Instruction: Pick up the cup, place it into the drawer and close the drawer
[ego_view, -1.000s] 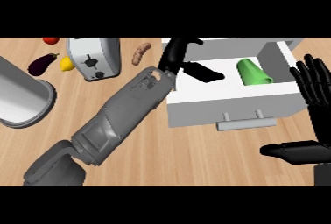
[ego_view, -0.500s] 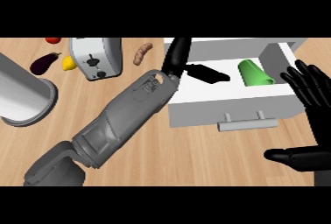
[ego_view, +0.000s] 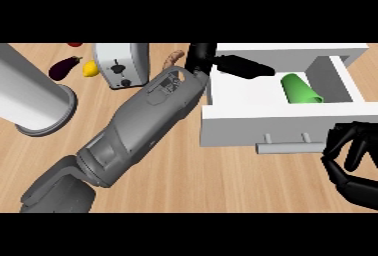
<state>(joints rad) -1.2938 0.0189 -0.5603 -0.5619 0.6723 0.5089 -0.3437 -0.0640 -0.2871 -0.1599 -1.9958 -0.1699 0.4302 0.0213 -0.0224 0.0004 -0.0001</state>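
Looking down from my head, I see the white drawer (ego_view: 244, 125) standing open on the wooden counter (ego_view: 192, 175), its front panel facing me with a grey handle (ego_view: 291, 146) along the lower edge. The green cup (ego_view: 299, 89) lies on its side inside the drawer, toward the right half of the compartment, with its open end pointing to the lower right. Nothing is touching it.

My left hand (ego_view: 221, 62) is at the drawer's upper left corner, at the end of my grey forearm (ego_view: 144, 125), which crosses the counter on a slant from the lower left. Its fingers are out straight and relaxed: one dark finger (ego_view: 247, 67) reaches rightward over the inside of the drawer and ends a little short of the cup. This hand holds nothing.

My right hand (ego_view: 353, 165) shows at the lower right, just right of the handle and below the drawer's right front corner. Its fingers are curled inward, bent like a loose claw, with nothing between them. I cannot tell whether it touches the drawer front.

To the left, well apart from the drawer, stands a large grey cylinder (ego_view: 29, 100). Behind it, along the far edge, are a toaster (ego_view: 122, 65), a purple eggplant (ego_view: 65, 66) and a yellow item (ego_view: 90, 69) just beside the toaster.
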